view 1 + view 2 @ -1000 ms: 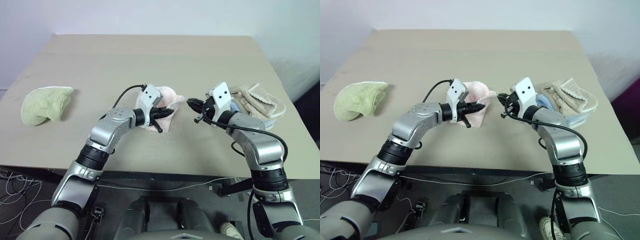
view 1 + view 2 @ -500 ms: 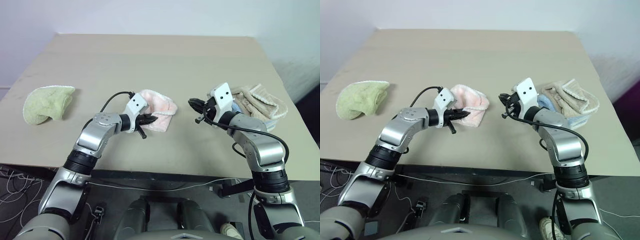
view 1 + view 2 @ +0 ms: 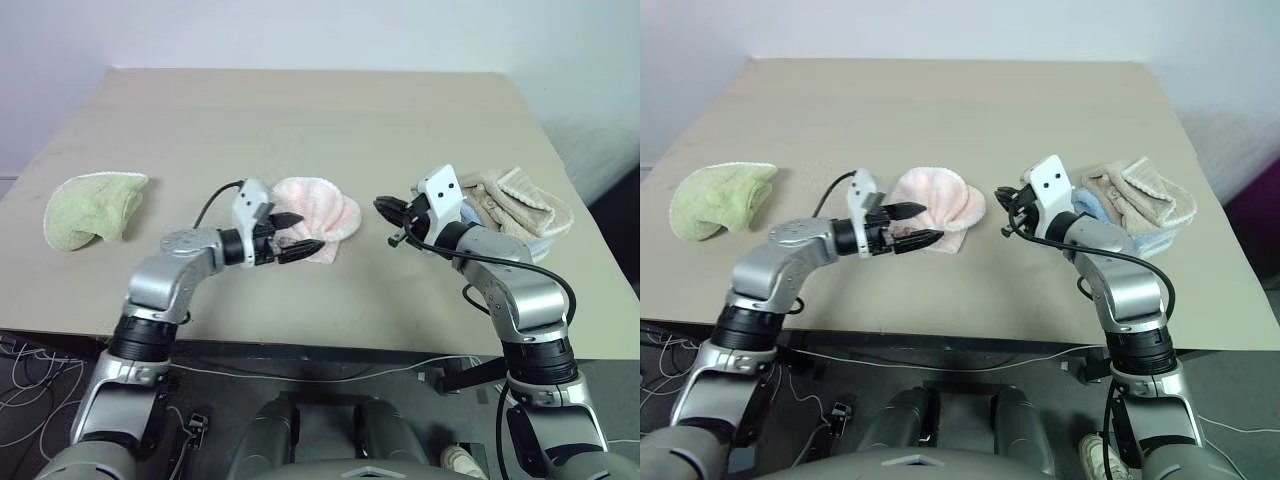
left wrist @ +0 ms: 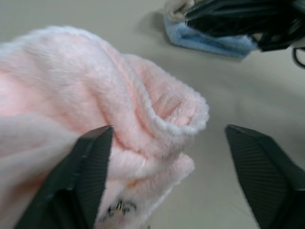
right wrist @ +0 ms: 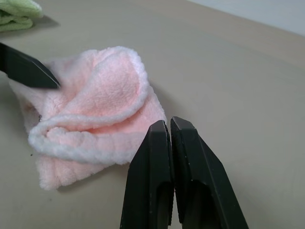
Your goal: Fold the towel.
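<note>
Not yet folded, the pale pink terry towel lies bunched on the tabletop; left gripper released beside it, right gripper clenched empty.

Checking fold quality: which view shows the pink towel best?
Right wrist view: the whole pink towel shows, white edging and bunched layers clear. Left wrist view gives a close partial look with the dark mark. In the head views the left end effector hides part.
</note>
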### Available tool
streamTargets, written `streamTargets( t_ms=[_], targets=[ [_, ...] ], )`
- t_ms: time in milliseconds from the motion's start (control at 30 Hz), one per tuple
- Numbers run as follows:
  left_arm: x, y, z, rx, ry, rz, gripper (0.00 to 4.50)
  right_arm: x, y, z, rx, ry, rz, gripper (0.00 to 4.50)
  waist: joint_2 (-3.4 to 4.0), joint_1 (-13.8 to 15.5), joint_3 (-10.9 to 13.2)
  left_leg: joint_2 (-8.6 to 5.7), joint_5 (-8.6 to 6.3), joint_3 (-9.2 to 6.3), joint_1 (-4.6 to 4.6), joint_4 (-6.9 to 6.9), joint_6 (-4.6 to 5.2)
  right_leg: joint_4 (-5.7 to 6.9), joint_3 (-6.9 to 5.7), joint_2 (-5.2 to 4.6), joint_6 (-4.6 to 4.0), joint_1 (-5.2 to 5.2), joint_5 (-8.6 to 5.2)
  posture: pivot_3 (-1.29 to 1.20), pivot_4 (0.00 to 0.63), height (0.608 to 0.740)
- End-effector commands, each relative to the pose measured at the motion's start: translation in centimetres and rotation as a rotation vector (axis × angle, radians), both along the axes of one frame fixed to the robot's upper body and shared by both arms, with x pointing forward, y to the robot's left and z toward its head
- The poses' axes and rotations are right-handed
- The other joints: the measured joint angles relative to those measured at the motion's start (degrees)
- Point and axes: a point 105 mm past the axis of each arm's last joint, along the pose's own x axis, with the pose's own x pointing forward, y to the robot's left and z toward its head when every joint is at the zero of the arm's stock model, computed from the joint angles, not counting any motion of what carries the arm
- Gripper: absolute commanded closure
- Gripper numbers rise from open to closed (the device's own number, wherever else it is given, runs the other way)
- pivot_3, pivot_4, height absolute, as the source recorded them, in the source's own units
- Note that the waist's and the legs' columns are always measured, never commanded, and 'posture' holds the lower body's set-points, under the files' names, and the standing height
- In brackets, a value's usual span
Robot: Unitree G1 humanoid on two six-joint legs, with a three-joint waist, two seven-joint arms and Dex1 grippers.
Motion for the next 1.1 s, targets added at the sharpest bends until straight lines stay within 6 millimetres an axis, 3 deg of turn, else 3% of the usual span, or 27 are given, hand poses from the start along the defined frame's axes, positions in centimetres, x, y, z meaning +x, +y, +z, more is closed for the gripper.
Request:
streamTargets(
  t_ms=[33,133,200,400,500,633,867,1000,1100],
  targets=[
    [-0.2,2.8,2.9,-0.085,-0.075,0.049,0.0,-0.5,0.3,1.8,0.024,-0.055,0.029,4.42,0.0,-0.02,0.0,0.0,0.0,0.0,0.0,0.0,0.0,0.0,0.0,0.0,0.0,0.0,0.0,0.0,0.15,0.74],
    [1.9,5.5,2.8,-0.077,-0.095,0.23,0.65,-0.7,0.9,2.2,0.061,-0.046,0.069,4.5,0.0,0.12,0.0,0.0,0.0,0.0,0.0,0.0,0.0,0.0,0.0,-0.01,0.0,0.01,0.0,0.0,0.15,0.74],
    [2.8,5.6,2.9,-0.049,-0.145,0.284,1.31,-0.7,2.0,2.4,0.07,-0.043,0.1,4.5,0.0,0.17,0.0,-0.02,0.0,0.0,0.01,0.02,0.0,0.0,-0.01,-0.01,0.0,0.02,0.0,0.0,0.15,0.74],
    [4.3,1.4,3.1,-0.004,-0.233,0.19,3.36,0.2,5.7,3.2,0.093,-0.054,0.189,4.5,-0.01,0.28,0.0,-0.05,0.0,-0.01,-0.01,0.03,0.0,-0.01,-0.04,0.0,0.0,0.01,0.0,0.0,0.15,0.74],
    [5.1,-0.4,2.5,0.044,-0.243,0.134,4.42,1.4,7.2,2.4,0.083,-0.037,0.197,4.5,-0.01,0.11,0.0,-0.05,0.0,0.0,-0.01,0.03,0.0,0.0,-0.05,0.04,0.0,0.0,0.0,0.0,0.15,0.74],
    [5.8,-1.7,0.2,0.166,-0.229,0.071,4.48,2.7,8.3,0.0,0.107,0.056,0.196,4.5,-0.01,-0.28,0.0,-0.05,0.0,0.01,-0.01,0.0,0.0,0.02,-0.04,0.06,0.0,-0.05,0.0,0.0,0.15,0.74],
    [6.0,0.1,-6.0,0.41,-0.159,0.061,4.48,4.0,8.7,-6.6,0.014,0.242,0.121,4.5,0.0,-1.31,-0.01,-0.06,0.01,0.01,-0.04,0.02,0.0,0.09,-0.03,0.06,0.0,-0.1,0.0,0.0,0.15,0.74],
    [5.7,0.8,-7.7,0.42,-0.129,0.079,4.48,4.0,8.7,-7.0,0.015,0.238,0.125,4.5,0.06,-1.51,-0.08,-0.05,0.01,0.01,0.05,0.04,0.0,0.13,-0.03,0.06,0.0,-0.03,0.0,0.0,0.15,0.74],
    [5.9,0.8,-6.0,0.304,-0.148,0.124,4.48,3.9,8.6,-5.4,0.035,0.17,0.144,4.5,0.06,-1.53,-0.08,-0.05,0.01,0.0,0.08,0.05,0.0,0.14,-0.03,0.06,0.0,0.02,0.0,0.0,0.15,0.74]
  ],
)
